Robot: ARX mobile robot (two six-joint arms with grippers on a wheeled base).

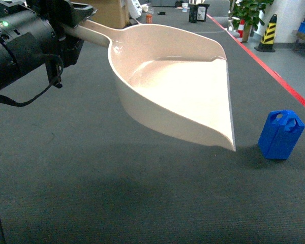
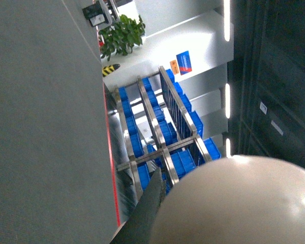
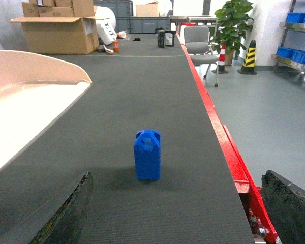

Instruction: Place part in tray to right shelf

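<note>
Currently the left gripper (image 1: 73,23) holds the tray (image 1: 178,86) by its long handle at the far left of the head view, clenched on it; the scoop hangs above the dark mat (image 1: 91,193), tilted, its wide lip pointing toward the near right and casting a shadow below. The part (image 1: 281,134) stands upright on the mat, near the right edge, just beside the lip's tip but apart from it. A red strip (image 1: 274,71) runs along the mat's right border.

Right wrist view: the part (image 3: 148,154) sits centred ahead, between the 2 fingers (image 3: 66,213), which are spread wide and grasp nothing.

Left wrist view: tray underside (image 2: 244,203) fills the near corner; behind it, the right shelf (image 2: 157,132), a steel rack loaded with blue crates (image 2: 168,132).
</note>
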